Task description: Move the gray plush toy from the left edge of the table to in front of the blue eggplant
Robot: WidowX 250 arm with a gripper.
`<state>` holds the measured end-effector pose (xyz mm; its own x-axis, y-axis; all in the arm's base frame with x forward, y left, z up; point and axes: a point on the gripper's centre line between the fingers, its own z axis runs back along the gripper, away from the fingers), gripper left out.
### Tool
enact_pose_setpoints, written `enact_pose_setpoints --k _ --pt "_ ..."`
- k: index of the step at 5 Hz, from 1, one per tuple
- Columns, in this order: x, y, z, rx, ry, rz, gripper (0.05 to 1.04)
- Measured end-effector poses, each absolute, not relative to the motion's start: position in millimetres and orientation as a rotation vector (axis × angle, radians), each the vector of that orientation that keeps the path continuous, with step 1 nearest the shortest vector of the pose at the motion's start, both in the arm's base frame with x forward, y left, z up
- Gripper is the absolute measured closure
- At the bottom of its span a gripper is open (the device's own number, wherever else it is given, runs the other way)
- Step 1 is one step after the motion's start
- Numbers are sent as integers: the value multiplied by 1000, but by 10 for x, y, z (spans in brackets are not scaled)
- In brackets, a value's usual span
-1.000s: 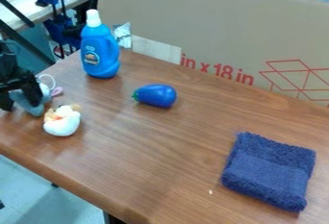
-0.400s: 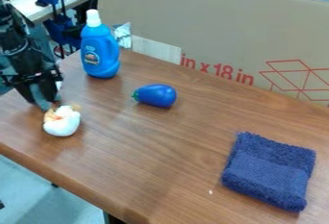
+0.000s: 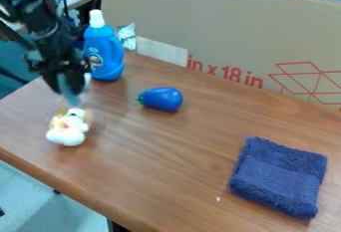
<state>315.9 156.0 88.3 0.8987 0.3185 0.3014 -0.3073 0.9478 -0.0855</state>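
Grey-blue item [image 3: 71, 96] is held in the closed gripper [image 3: 68, 82], near the table's [image 3: 200, 146] left edge; its long axis hangs roughly upright, lower end close to a small white toy [image 3: 67, 132]. Blue bottle [image 3: 106, 52] stands capped at the far-left corner, contents undetermined.

blue bottle [image 3: 104, 44] | blue eggplant [image 3: 162, 99] | navy towel [image 3: 279, 177] | scrap [image 3: 127, 36], possibly foil

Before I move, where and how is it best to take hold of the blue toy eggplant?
Probably grip the blue toy eggplant at mid-body, coming from above and closing across its narrower width: it lies on its side, longer than wide, stem to picture left.
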Motion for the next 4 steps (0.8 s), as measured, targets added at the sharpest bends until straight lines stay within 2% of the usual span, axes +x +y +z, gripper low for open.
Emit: enact_pose_setpoints --k 1,3,4 --pt "3120 1293 1021 -45 -380 234 595" --pt "3268 556 1034 -132 -456 23 596" --pt "3404 69 586 -223 -343 -117 596"
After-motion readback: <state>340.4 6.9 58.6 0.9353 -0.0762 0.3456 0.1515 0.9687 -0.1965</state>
